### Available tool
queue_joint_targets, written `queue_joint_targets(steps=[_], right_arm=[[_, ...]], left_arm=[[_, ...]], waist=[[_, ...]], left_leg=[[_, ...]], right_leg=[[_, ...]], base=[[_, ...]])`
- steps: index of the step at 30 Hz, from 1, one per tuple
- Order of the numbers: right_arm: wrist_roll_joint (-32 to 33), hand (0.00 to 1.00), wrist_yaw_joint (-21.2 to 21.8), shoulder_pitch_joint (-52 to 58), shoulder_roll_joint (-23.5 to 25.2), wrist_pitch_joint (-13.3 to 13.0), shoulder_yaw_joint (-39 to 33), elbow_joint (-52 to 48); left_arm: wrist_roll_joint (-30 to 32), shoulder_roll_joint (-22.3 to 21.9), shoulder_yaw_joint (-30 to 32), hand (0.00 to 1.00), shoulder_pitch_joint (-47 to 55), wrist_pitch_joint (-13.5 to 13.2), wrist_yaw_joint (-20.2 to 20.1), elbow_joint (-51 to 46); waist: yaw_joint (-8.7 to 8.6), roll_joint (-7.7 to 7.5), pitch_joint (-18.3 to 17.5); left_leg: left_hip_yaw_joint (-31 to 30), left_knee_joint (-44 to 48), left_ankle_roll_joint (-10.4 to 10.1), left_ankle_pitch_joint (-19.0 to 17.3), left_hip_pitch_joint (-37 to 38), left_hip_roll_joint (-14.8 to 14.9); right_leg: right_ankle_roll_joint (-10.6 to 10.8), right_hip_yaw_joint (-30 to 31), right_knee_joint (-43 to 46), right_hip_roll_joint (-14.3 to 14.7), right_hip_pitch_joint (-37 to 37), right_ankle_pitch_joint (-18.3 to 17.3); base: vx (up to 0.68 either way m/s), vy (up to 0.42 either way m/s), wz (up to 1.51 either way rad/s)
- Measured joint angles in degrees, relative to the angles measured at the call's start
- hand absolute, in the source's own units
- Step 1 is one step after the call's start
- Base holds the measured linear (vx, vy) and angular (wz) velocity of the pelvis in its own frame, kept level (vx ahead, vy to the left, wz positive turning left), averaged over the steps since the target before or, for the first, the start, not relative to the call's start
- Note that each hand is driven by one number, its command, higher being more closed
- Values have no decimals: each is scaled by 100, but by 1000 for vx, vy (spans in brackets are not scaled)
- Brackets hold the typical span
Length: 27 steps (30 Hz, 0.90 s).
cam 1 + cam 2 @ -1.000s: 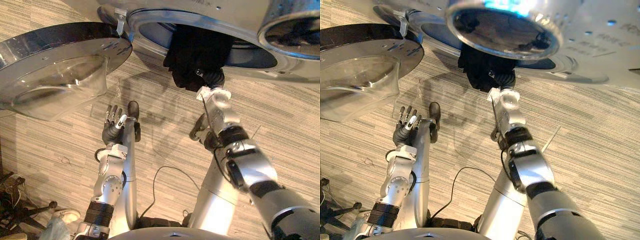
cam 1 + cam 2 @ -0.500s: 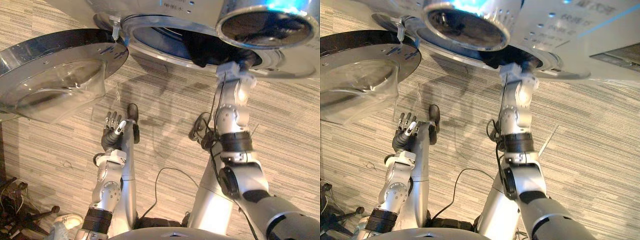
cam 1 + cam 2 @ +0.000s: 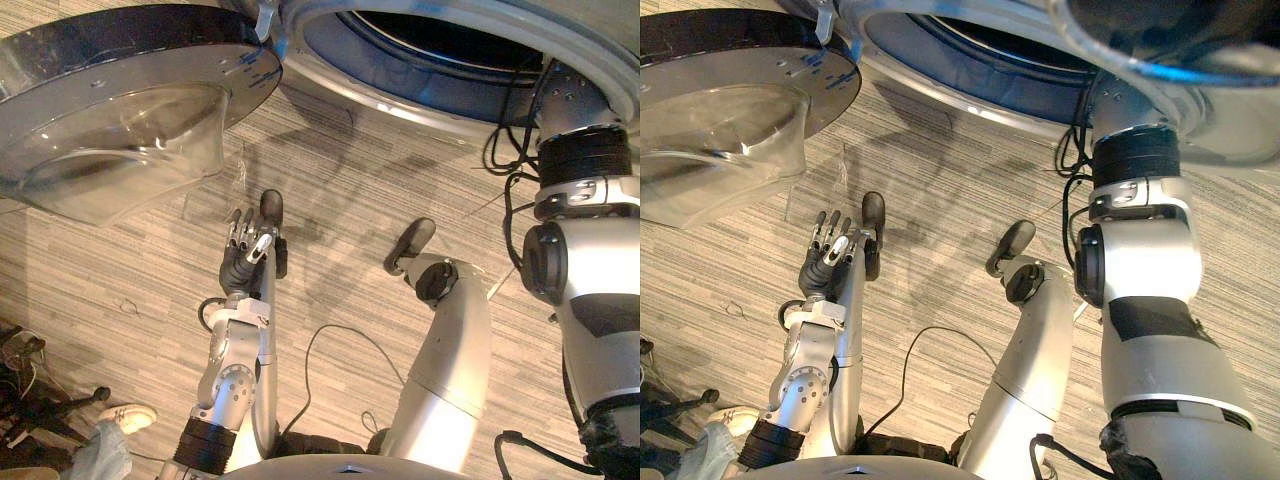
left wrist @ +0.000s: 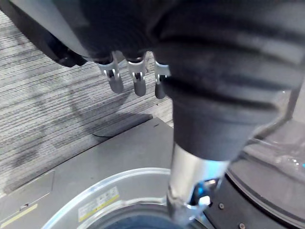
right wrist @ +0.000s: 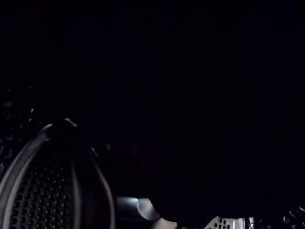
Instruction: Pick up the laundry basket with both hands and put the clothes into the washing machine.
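The washing machine's round opening (image 3: 440, 40) is at the top, its grey rim (image 3: 400, 95) below it. Its glass door (image 3: 120, 110) stands swung open to the left. My right arm (image 3: 585, 200) reaches up past the rim into the drum, and the hand is hidden inside. The right wrist view is dark, with a piece of the perforated drum wall (image 5: 38, 191). I cannot make out any garment there. My left hand (image 3: 248, 252) hangs low over the carpet below the door, its fingers (image 4: 136, 78) straight and holding nothing.
Striped grey carpet (image 3: 350, 190) covers the floor in front of the machine. A person's light shoe (image 3: 125, 418) and dark stand legs (image 3: 35, 405) are at the lower left. The open door overhangs the space to my left.
My right arm has pushed deeper into the drum; the dark garment it held at the opening has gone out of sight with the hand. The camera has shifted. The left hand stays put.
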Motion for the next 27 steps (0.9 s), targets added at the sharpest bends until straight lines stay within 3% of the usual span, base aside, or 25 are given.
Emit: queue_joint_targets(steps=[1, 2, 5, 8, 12, 15, 19, 21, 27], right_arm=[[73, 100, 6, -161, -18, 0, 163, 124], [112, 0, 3, -215, -52, 0, 209, 132], [307, 0, -75, -448, -88, -100, 225, 59], [251, 0, -393, -526, -87, -546, -34, 44], [240, 0, -424, -527, -83, -611, -115, 45], [26, 0, -220, -503, -44, -389, 265, 94], [-1151, 0, 590, -86, 152, 388, 1522, 39], [-1391, 0, 962, 282, 266, 691, 2056, -392], [-2313, 0, 2028, 1747, 294, 888, 3326, -2415]], left_arm=[[-1, -15, -47, 0, 2, -22, -3, -45], [-1, -14, -122, 0, 3, -24, -7, -79], [6, 5, -422, 0, 9, -30, -28, -153], [8, 30, -577, 0, 74, -27, -29, -234], [8, 41, -670, 0, 159, -26, -38, -257], [8, 48, -653, 0, 250, -27, -50, -278], [6, 61, -473, 0, 275, -30, -85, -166], [3, 136, -452, 0, 276, -31, -210, -64], [148, 482, -660, 0, 276, 49, -431, -12]], waist=[[-30, 0, 0], [-29, -1, 1], [-39, -12, 7], [-46, -39, 23], [-47, -44, 26], [-128, -62, 36], [-309, -158, 82], [-365, -202, 98], [-433, -282, 94]], left_leg=[[-37, 38, 0, 22, -85, 6], [-57, 71, 0, 32, -142, 10], [-104, 145, 10, 82, -305, 37], [-156, 169, 0, 122, -390, 28], [-154, 168, -4, 142, -390, 5], [-89, 162, -2, 142, -358, 8], [-2, 88, 24, 125, -158, 80], [59, -13, 25, 127, -31, 136], [136, -379, -23, 240, 153, 234]], right_leg=[[-23, -31, 0, 10, -46, 44], [-33, -53, 1, 20, -75, 72], [-66, -68, -15, 88, -179, 201], [-70, -94, -5, 88, -227, 226], [-70, -67, 13, 89, -239, 242], [-47, -13, -6, 91, -238, 263], [30, 53, -128, 142, -88, 255], [58, 56, -228, 193, 5, 272], [51, 37, -460, 304, 69, 310]], base=[[-49, 27, -12], [-71, 42, -9], [-56, 35, -9], [-47, 31, 0], [-17, 10, 3], [-11, 21, -2], [-20, 26, -10], [-26, 19, -13], [-8, 2, -4]])
